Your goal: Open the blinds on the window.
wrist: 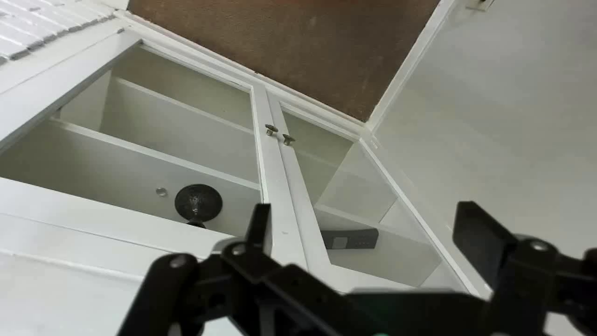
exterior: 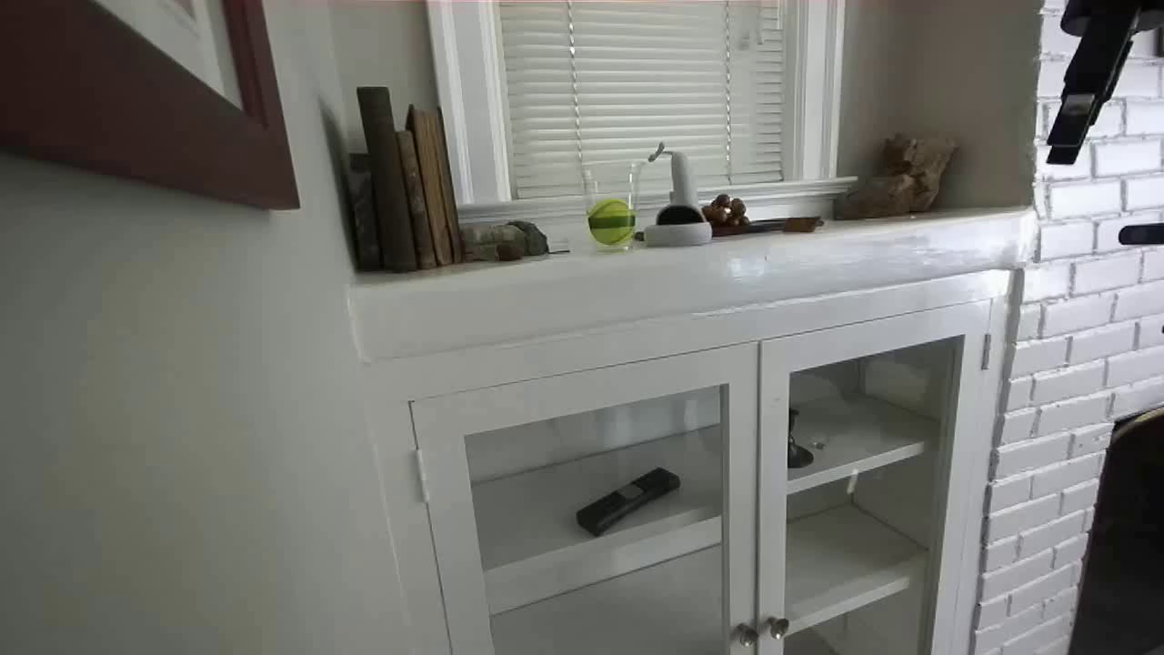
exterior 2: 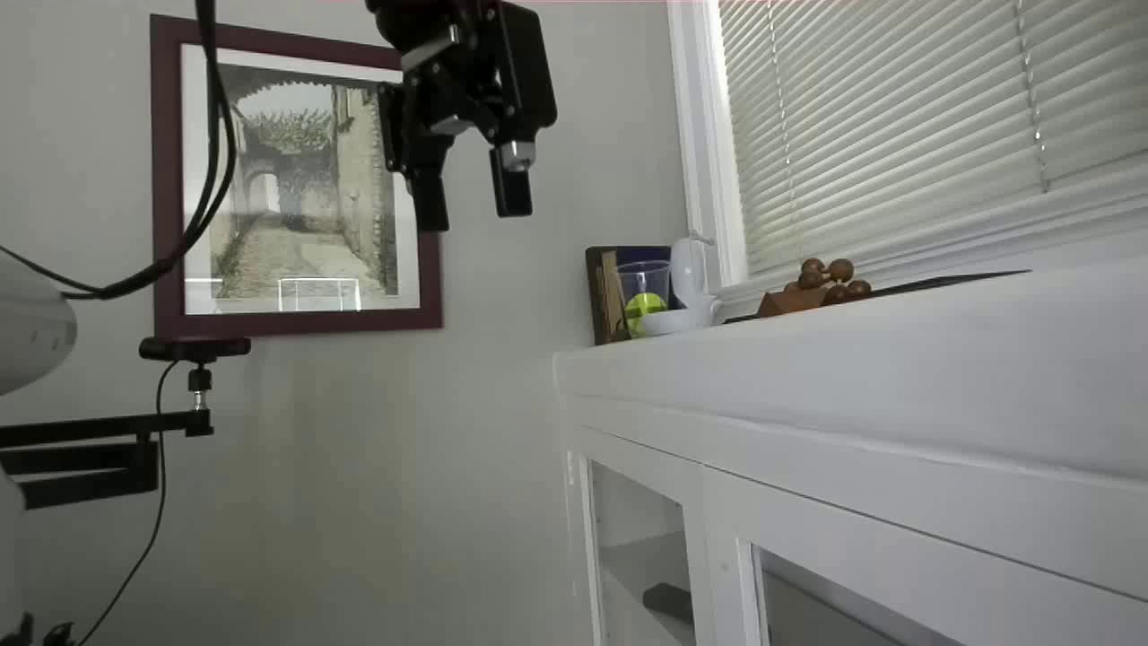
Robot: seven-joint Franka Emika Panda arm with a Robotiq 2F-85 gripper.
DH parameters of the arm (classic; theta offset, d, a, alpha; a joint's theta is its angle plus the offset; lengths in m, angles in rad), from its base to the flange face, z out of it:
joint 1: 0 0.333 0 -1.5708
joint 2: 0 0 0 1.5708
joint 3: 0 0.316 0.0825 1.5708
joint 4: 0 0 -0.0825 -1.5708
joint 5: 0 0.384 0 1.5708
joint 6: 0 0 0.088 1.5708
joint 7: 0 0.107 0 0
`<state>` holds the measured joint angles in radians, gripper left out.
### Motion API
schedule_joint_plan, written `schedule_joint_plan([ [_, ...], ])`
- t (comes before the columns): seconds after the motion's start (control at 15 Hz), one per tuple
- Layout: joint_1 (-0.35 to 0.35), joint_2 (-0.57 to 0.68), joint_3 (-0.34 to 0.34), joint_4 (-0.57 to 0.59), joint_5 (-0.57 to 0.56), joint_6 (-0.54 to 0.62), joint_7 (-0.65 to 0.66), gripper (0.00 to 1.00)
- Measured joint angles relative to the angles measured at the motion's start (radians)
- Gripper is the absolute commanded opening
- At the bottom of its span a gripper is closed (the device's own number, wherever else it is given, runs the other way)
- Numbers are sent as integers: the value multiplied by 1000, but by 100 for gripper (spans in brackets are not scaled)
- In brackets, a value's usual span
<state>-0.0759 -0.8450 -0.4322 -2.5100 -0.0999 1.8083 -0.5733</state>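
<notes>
Blinds (exterior: 646, 91) in the window (exterior: 816, 82), seen in both exterior views: lowered nearly to the sill (exterior: 800, 189), slats tilted close together, top cut off by the view. Below, a white ledge (exterior: 546, 314) — bearing, left to right in an exterior view, upright books (exterior: 409, 191), small rocks (exterior: 505, 242), a clear cup (exterior: 614, 182) with a yellow-green ball (exterior: 611, 223) inside, a white device (exterior: 684, 193), a cluster of brown balls (exterior: 726, 212) and, at the far end, a rough brown lump (exterior: 896, 186). Gripper (exterior 2: 473, 199) in midair, well apart from the blinds: fingers (exterior 2: 513, 192) spread wide and pointing down, nothing held between them. Overlapping, in an exterior view, the edge of a framed picture (exterior 2: 296, 170) on the wall (exterior 2: 377, 467); in an exterior view, partly cut off before white brick (exterior: 1073, 309). In the wrist view, both fingers well apart at the lower edge, before the cabinet (exterior: 741, 509) under the ledge — doors (exterior: 582, 394) closed, two small knobs (wrist: 271, 130) at the join. Inside, a long dark device (exterior: 627, 500) lying behind one glass door, a dark round-footed object (wrist: 199, 202) behind the other.
</notes>
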Motion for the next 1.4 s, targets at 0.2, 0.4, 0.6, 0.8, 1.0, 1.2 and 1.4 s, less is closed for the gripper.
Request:
schedule_joint_plan([
  [0.2, 0, 0, 0, 0, 0, 0, 0, 100],
  [0.4, 0, 0, 0, 0, 0, 0, 0, 100],
  [0.6, -3, 5, -1, 4, 1, 15, 5, 100],
  [0.8, -11, 47, -10, 63, 1, 105, 14, 100],
  [1.0, -15, 125, -21, 180, 0, 199, 15, 100],
  [1.2, -13, 225, -33, 314, 16, 283, 25, 100],
  [1.4, 7, 323, -39, 425, 59, 398, 21, 100],
])
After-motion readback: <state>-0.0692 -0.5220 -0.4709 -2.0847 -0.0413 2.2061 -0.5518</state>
